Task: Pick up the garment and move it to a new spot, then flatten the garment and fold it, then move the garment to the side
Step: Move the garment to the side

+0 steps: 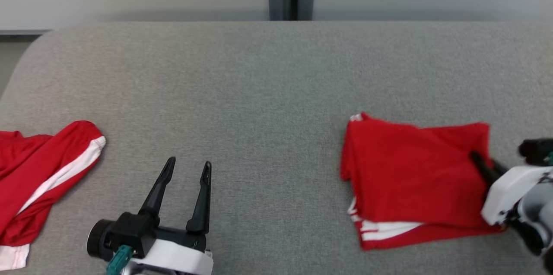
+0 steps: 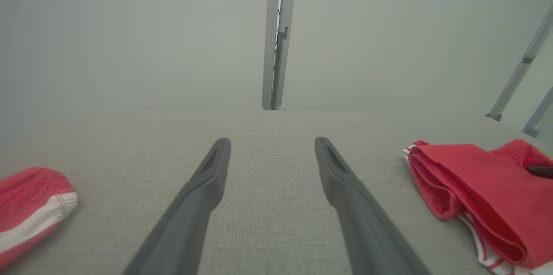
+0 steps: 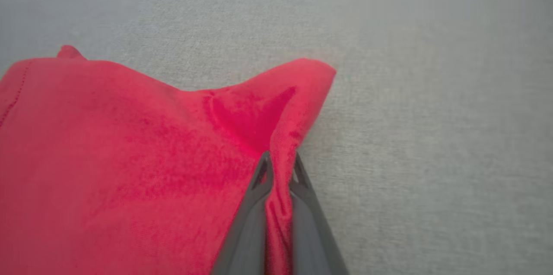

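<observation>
Your right gripper (image 3: 280, 160) is pinched tight on a raised fold at the right edge of the folded red garment (image 1: 410, 175), which lies on the grey bench (image 1: 268, 85) to your right. Your left gripper (image 1: 189, 163) hangs spread wide, holding nothing, between that garment and a second red garment with white stripes (image 1: 39, 171) at far left.

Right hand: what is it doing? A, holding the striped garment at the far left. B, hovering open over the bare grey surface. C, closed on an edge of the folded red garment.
C: in the right wrist view the right hand is shut, with a ridge of the folded red garment pinched between its fingers.
</observation>
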`<state>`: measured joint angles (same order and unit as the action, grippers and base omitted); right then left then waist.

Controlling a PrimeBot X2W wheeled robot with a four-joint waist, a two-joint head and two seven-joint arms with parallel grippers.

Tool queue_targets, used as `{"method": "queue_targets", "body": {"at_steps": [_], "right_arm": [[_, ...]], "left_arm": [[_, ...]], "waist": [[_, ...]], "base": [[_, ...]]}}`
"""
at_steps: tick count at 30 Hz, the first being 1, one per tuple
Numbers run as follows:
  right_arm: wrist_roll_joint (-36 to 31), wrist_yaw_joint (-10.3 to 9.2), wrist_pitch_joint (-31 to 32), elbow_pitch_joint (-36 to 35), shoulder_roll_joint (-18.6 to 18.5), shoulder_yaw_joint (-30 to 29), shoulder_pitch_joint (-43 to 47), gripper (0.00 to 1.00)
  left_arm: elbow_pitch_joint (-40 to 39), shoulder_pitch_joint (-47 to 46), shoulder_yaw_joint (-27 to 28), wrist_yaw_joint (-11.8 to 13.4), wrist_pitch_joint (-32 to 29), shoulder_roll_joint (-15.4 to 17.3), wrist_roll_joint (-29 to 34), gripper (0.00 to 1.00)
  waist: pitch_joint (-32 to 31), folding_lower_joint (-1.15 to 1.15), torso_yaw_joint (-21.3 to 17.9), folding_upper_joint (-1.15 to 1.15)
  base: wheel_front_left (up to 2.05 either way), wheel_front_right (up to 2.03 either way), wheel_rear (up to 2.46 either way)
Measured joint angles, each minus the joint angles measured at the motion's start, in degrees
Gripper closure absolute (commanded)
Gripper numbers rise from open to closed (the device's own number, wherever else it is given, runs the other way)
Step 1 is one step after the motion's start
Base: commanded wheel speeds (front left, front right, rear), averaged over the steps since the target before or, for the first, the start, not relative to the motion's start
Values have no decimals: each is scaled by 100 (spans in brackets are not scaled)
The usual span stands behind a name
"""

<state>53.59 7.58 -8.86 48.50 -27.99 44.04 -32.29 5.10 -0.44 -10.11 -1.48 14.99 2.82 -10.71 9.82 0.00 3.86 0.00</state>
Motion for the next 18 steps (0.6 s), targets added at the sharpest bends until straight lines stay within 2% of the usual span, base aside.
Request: {"method": "queue_targets", "body": {"at_steps": [4,9,14,18], "right_arm": [[-38,-1,-7,67,-505,42,-367,100],[-89,-1,-68,285,-904,-1,-851,100],[-556,-1,-276,633,-1201,135,-1220,100],[-993,-1,-437,991,-1294,158,-1572,100]], "left_arm": [[-60,-211,-92,-4,1,-2,-49,0],[-63,-486,-187,-60,0,-2,-34,0],[-87,-720,-211,-107,0,-4,54,0],[-133,-863,-94,-165,0,-4,82,0]], "waist": [[276,0,-149,0],[666,0,-372,0],[1052,0,-567,0],[1342,0,-655,0]], "base": [[0,0,0],[0,0,0],[0,0,0],[0,0,0]]}}
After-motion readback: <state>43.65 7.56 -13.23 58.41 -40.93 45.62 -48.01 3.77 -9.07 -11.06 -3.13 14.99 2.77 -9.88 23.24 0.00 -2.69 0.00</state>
